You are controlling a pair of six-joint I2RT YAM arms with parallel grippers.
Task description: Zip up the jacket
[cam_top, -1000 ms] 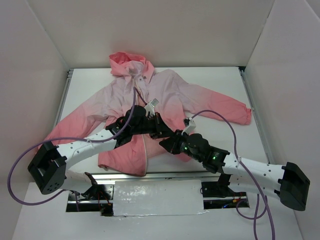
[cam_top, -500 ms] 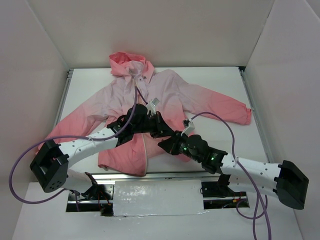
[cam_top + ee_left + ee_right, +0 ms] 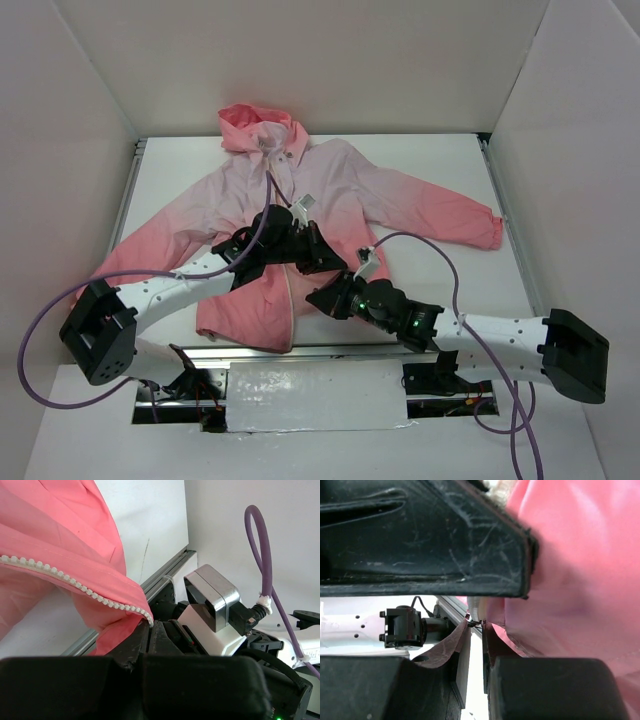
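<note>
The pink jacket lies spread on the white table, hood at the far side, front partly open near the hem. My left gripper sits over the lower front and is shut on the coral zipper edge, whose pale teeth end at its tips. My right gripper is just nearer the hem. Its tips pinch a small metal zipper pull at the jacket's edge. The left gripper's black finger fills the top of the right wrist view.
White walls enclose the table on three sides. A metal rail runs along the near edge, with a pale plate below it. Purple cables loop over both arms. The right arm's wrist camera sits close beside the left gripper.
My right gripper has moved toward the near left, closer to the hem. The left gripper has stayed about where it was, still holding the zipper edge.
</note>
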